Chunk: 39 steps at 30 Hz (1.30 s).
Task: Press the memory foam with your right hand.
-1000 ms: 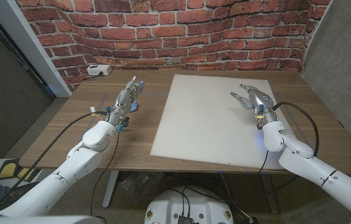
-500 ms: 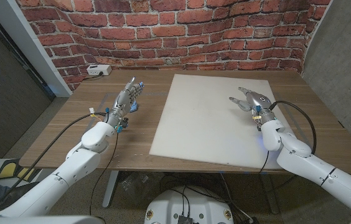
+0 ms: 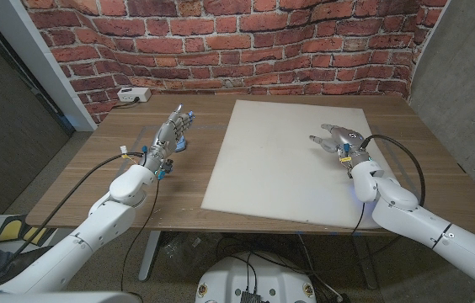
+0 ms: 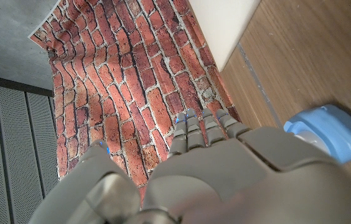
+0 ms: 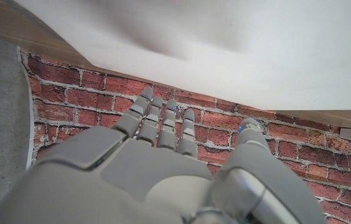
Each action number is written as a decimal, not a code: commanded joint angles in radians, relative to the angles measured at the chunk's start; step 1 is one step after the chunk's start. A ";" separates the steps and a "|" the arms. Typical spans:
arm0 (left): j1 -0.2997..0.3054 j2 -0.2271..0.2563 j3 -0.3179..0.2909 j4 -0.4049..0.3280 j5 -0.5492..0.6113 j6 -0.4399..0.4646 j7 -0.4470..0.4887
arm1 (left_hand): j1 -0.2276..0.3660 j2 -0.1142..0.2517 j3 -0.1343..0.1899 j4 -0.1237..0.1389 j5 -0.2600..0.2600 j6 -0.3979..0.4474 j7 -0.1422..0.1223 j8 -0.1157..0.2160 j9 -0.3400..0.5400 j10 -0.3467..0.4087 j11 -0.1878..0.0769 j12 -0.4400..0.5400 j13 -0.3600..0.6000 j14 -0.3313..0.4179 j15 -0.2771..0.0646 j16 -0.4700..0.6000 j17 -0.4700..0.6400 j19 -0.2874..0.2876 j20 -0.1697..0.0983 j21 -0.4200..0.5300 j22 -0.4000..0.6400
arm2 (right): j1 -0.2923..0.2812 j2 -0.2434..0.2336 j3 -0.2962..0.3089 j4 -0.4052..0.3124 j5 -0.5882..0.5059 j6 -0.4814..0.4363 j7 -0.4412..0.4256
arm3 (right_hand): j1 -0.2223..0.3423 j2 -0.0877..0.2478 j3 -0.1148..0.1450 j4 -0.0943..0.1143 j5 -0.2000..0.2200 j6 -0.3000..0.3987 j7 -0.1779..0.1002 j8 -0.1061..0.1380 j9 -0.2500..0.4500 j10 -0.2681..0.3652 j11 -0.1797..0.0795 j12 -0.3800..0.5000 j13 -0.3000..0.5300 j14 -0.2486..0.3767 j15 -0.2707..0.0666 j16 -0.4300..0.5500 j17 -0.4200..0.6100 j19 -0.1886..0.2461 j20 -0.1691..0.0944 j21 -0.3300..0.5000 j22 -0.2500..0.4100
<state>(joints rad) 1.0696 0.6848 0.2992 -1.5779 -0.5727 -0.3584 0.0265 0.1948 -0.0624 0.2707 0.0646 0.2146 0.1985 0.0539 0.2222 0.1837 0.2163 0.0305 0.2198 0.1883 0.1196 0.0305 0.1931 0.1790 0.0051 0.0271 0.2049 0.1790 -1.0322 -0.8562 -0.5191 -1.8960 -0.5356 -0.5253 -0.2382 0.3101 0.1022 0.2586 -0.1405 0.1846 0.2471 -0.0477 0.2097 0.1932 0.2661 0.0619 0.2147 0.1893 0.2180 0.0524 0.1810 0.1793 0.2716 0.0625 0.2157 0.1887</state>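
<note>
Foam (image 3: 284, 156): a big white slab lying flat on the table (image 3: 120, 181), centre to right, its far edge close to the brick wall (image 3: 246, 50). It sits square in front of me so the right arm can reach it without stretching.

Right hand (image 3: 338, 139): over the right part of the foam, palm turned down, fingers spread and a little curled. It holds nothing. I cannot tell from the head view whether the fingertips touch the surface or hover just above. In the right wrist view the right hand (image 5: 163, 162) shows fingers straight and apart, nothing between them. I judge this palm-down pose is right for a press; the push itself looks not yet made, since I see no clear dent under the hand.

Left hand (image 3: 173, 131): over bare wood left of the foam, fingers extended together, gripping nothing, just beside a small blue object (image 4: 325, 127) on the table. It is kept off the slab so the foam stays free for the right hand.

White box (image 3: 132, 95), far left by the wall, well apart from everything.
</note>
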 commanded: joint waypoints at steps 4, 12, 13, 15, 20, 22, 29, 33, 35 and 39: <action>0.009 -0.002 -0.001 -0.008 0.002 0.002 0.012 | 0.004 0.009 -0.003 0.004 -0.003 0.012 0.000 0.003 0.005 0.007 0.001 0.005 0.004 0.009 0.000 0.005 0.003 -0.004 0.004 0.002 0.003 | 0.066 0.002 -0.080 0.033 -0.021 -0.047 0.059 | 0.021 0.008 0.019 -0.006 0.003 -0.052 0.009 -0.018 0.004 -0.066 0.006 -0.019 0.003 -0.065 0.005 -0.013 0.003 -0.042 0.001 -0.016 0.004; 0.011 -0.001 -0.001 -0.011 0.003 0.004 0.015 | 0.006 0.012 -0.003 0.004 -0.004 0.016 0.001 0.003 0.005 0.008 0.005 0.004 0.004 0.009 0.002 0.003 0.003 -0.004 0.006 0.001 0.003 | 0.085 0.015 -0.100 0.067 -0.011 -0.064 0.080 | 0.027 0.011 0.023 -0.006 0.003 -0.053 0.014 -0.014 0.004 -0.117 0.016 -0.026 0.004 -0.139 0.019 -0.017 0.004 -0.089 -0.001 -0.026 0.004; 0.011 -0.001 -0.001 -0.011 0.003 0.004 0.015 | 0.006 0.013 -0.003 0.004 -0.004 0.016 0.001 0.002 0.005 0.008 0.004 0.004 0.004 0.009 0.002 0.003 0.003 -0.004 0.005 0.001 0.003 | 0.087 0.016 -0.101 0.072 -0.007 -0.063 0.082 | 0.027 0.011 0.023 -0.005 0.003 -0.053 0.015 -0.014 0.004 -0.122 0.017 -0.027 0.004 -0.144 0.021 -0.017 0.004 -0.092 -0.001 -0.027 0.004; 0.010 -0.001 -0.001 -0.011 0.003 0.004 0.014 | 0.006 0.013 -0.003 0.004 -0.004 0.017 0.001 0.002 0.005 0.008 0.005 0.003 0.004 0.009 0.002 0.003 0.003 -0.004 0.006 0.001 0.003 | 0.092 0.016 -0.106 0.079 0.000 -0.070 0.095 | 0.027 0.011 0.023 -0.005 0.003 -0.053 0.015 -0.014 0.004 -0.138 0.017 -0.030 0.004 -0.148 0.020 -0.014 0.005 -0.096 0.000 -0.026 0.004; 0.007 -0.002 0.001 -0.011 0.004 0.008 0.014 | 0.007 0.014 -0.003 0.004 -0.004 0.020 0.001 0.002 0.005 0.008 0.002 0.003 0.004 0.009 0.002 0.002 0.003 -0.004 0.006 0.001 0.003 | 0.099 0.022 -0.111 0.101 0.019 -0.075 0.099 | 0.028 0.012 0.024 -0.004 0.003 -0.069 0.018 -0.018 0.004 -0.169 0.020 -0.034 0.004 -0.158 0.023 -0.010 0.005 -0.099 0.005 -0.023 0.004; 0.005 -0.001 0.002 -0.011 0.003 0.010 0.013 | 0.007 0.014 -0.003 0.004 -0.004 0.020 0.002 0.002 0.005 0.008 0.003 0.003 0.004 0.009 0.001 0.002 0.003 -0.004 0.006 0.001 0.003 | 0.102 0.021 -0.115 0.106 0.023 -0.076 0.099 | 0.029 0.012 0.024 -0.004 0.003 -0.078 0.020 -0.021 0.004 -0.172 0.019 -0.032 0.004 -0.164 0.023 -0.010 0.005 -0.102 0.005 -0.023 0.004; 0.003 -0.001 0.004 -0.013 0.005 0.015 0.014 | 0.008 0.016 -0.004 0.004 -0.005 0.023 0.002 0.002 0.005 0.008 0.002 0.001 0.004 0.010 0.001 0.001 0.003 -0.004 0.007 0.001 0.003 | 0.106 0.022 -0.119 0.116 0.046 -0.073 0.097 | 0.023 0.011 0.022 0.001 0.001 -0.086 0.021 -0.021 0.005 -0.181 0.020 -0.027 0.004 -0.180 0.028 -0.009 0.006 -0.130 0.005 -0.029 0.004; 0.003 0.002 0.005 -0.016 0.006 0.021 0.015 | 0.009 0.016 -0.004 0.004 -0.005 0.024 0.000 0.001 0.005 0.010 0.003 0.001 0.004 0.010 0.001 0.001 0.003 -0.004 0.009 0.001 0.003 | 0.111 0.025 -0.121 0.129 0.064 -0.058 0.092 | 0.014 0.008 0.017 0.006 0.000 -0.084 0.021 -0.018 0.005 -0.184 0.021 -0.024 0.004 -0.197 0.035 -0.009 0.008 -0.153 0.009 -0.033 0.004; 0.004 0.002 0.004 -0.018 0.004 0.024 0.017 | 0.009 0.017 -0.004 0.004 -0.005 0.025 0.000 0.001 0.005 0.010 0.003 0.001 0.004 0.011 0.002 0.001 0.003 -0.005 0.010 0.001 0.003 | 0.114 0.027 -0.123 0.132 0.069 -0.059 0.093 | 0.009 0.007 0.015 0.008 -0.001 -0.090 0.024 -0.020 0.005 -0.185 0.021 -0.023 0.004 -0.200 0.035 -0.008 0.009 -0.155 0.009 -0.032 0.004; 0.006 0.004 0.003 -0.020 0.003 0.027 0.018 | 0.009 0.018 -0.005 0.004 -0.005 0.026 0.001 0.000 0.005 0.011 0.002 0.001 0.004 0.013 0.001 0.001 0.003 -0.005 0.011 0.001 0.003 | 0.120 0.026 -0.129 0.135 0.076 -0.062 0.098 | 0.003 0.005 0.012 0.011 -0.002 -0.099 0.025 -0.022 0.005 -0.187 0.021 -0.021 0.004 -0.202 0.035 -0.006 0.009 -0.159 0.003 -0.031 0.004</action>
<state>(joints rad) 1.0748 0.6841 0.3016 -1.5919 -0.5691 -0.3436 0.0400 0.2082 -0.0489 0.2670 0.0685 0.2081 0.2200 0.0539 0.2222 0.1837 0.2162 0.0306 0.2198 0.1882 0.1194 0.0305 0.1931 0.1790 -0.0005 0.0324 0.2049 0.1789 -0.9279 -0.8340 -0.6346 -1.7832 -0.4890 -0.5952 -0.1447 0.3226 0.1068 0.2690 -0.1376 0.1846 0.1548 -0.0233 0.1917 0.1930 0.0861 0.0776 0.1887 0.1892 0.0235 0.0826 0.1696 0.1841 0.1166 0.0714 0.1847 0.1880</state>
